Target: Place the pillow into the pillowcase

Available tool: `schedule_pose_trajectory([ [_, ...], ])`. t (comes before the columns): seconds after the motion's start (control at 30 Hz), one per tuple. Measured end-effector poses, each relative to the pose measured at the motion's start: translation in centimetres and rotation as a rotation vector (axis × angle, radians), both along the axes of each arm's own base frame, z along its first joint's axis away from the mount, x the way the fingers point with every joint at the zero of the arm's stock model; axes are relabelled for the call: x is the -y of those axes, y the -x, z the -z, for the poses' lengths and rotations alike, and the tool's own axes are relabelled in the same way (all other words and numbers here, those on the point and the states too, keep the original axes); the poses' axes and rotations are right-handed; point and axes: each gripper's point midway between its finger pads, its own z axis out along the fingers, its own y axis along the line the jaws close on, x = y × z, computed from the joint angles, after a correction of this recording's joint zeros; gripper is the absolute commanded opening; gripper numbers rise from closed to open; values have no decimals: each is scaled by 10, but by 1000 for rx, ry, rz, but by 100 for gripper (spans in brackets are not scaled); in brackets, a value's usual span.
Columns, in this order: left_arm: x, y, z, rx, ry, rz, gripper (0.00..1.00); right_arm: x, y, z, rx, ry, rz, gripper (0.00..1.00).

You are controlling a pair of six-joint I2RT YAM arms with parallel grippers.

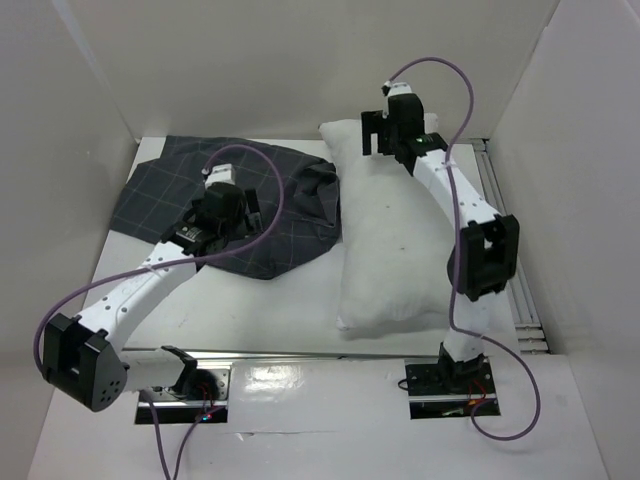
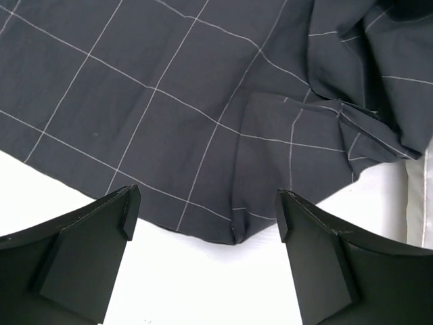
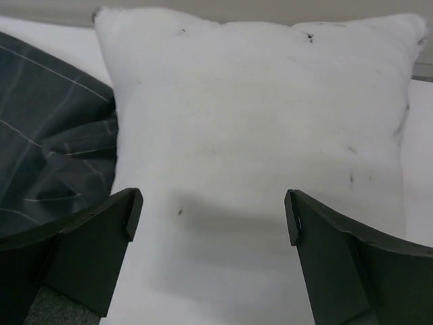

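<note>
The white pillow lies lengthwise on the right half of the table and fills the right wrist view. My right gripper hovers open above the pillow with nothing between its fingers. The dark grey checked pillowcase lies rumpled at the back left, its right side touching the pillow. My left gripper is open over the pillowcase's near edge, holding nothing. A strip of the pillow shows at the right edge of the left wrist view. The pillowcase also appears left of the pillow.
White walls close in the table on the left, back and right. A metal rail runs along the right side. Purple cables loop from both arms. Bare white table lies in front of the pillowcase.
</note>
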Motion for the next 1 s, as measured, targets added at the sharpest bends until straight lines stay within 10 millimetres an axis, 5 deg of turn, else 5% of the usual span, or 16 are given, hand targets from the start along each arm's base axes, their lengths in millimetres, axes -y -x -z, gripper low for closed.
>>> schedule_pose_trajectory([
  [0.23, -11, -15, 12, -43, 15, 0, 100, -3, -63, 91, -171, 133, -7, 100],
  [0.27, -12, -19, 13, -50, 18, -4, 100, -2, -70, 106, -191, 152, 1, 93],
  [0.37, -15, -27, 19, -68, 18, -13, 100, 0, -78, 144, -233, 195, 20, 37],
  [0.43, -19, -30, 21, -76, 12, -15, 100, 1, -80, 149, -232, 192, 41, 0],
  [0.67, -15, -42, 18, -76, 28, 22, 100, 16, -52, 117, -128, 110, 49, 0],
  [0.87, 9, -75, 31, -94, 66, 113, 76, 33, 10, 36, 20, 4, -103, 0],
  [1.0, 28, -90, 54, -139, 57, 176, 72, 46, 38, -15, 121, -51, -147, 0],
])
